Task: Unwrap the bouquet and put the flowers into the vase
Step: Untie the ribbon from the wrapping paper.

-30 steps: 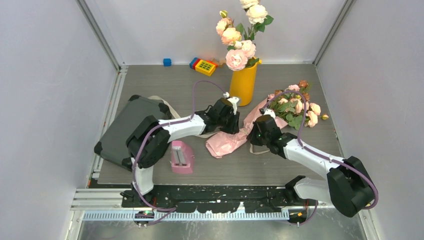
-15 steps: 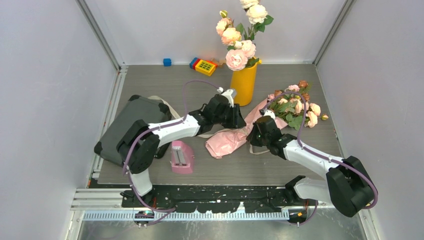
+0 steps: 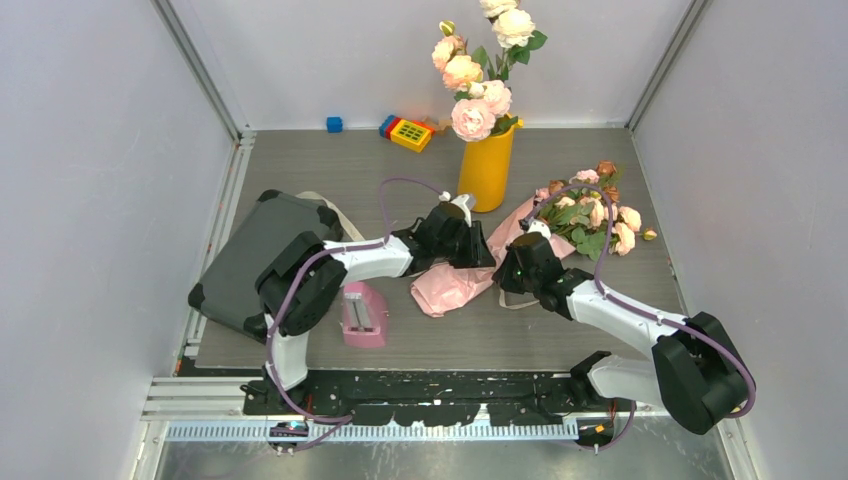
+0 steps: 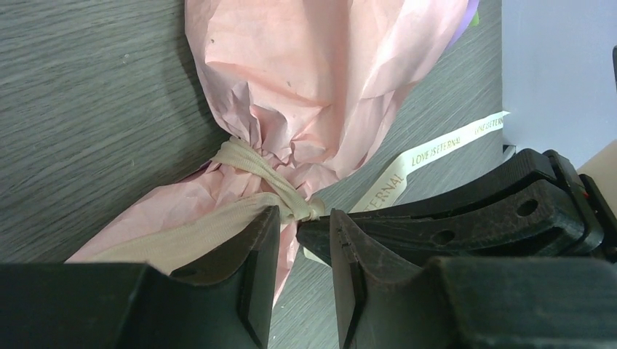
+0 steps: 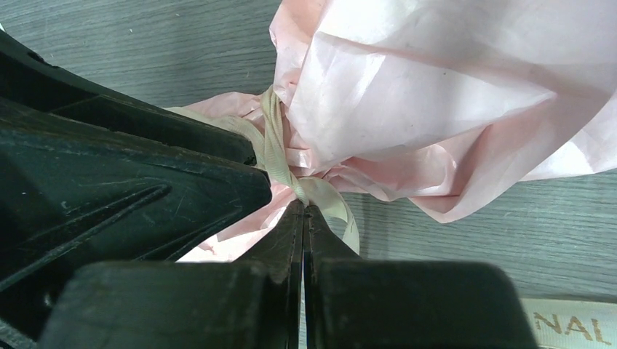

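Cream ribbon tail point(image 4: 436, 149) lettered "LOVE IS ETERNAL"; right pincer point(image 5: 303, 207) tight on beige ribbon knot point(image 4: 302, 209), left pincer point(image 4: 304, 218) half-open astride it.

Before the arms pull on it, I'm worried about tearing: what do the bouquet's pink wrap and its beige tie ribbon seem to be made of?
Wrap: looks like thin, slightly glossy plastic film or coated paper, given its sheen and broad folds. Tie ribbon: seems a soft woven fabric with slight sheen, since it bunches into a tight knot; the exact fibre can't be told.
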`<action>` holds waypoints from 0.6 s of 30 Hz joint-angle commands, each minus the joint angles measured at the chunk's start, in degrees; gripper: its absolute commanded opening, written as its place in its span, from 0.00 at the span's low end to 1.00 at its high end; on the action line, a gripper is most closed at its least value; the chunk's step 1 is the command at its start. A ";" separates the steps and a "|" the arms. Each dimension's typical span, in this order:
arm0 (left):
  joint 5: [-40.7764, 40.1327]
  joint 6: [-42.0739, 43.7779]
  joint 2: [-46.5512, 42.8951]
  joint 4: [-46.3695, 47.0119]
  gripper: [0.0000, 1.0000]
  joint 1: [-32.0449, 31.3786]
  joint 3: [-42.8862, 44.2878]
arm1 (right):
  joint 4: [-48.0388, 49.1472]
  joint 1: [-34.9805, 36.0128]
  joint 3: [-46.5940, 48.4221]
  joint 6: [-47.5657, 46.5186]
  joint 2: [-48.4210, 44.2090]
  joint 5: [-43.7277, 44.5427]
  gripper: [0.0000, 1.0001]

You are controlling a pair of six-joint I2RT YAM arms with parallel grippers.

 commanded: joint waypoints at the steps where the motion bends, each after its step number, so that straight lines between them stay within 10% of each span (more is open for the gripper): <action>1: -1.09 -0.08 0.82 3.17 0.33 -0.18 -0.45 | 2.12 0.00 -0.61 0.47 -1.00 -0.48 0.03; 18: -1.20 0.58 4.68 1.56 0.17 -0.12 2.68 | 1.28 0.00 -0.41 -0.71 -0.33 -0.17 0.00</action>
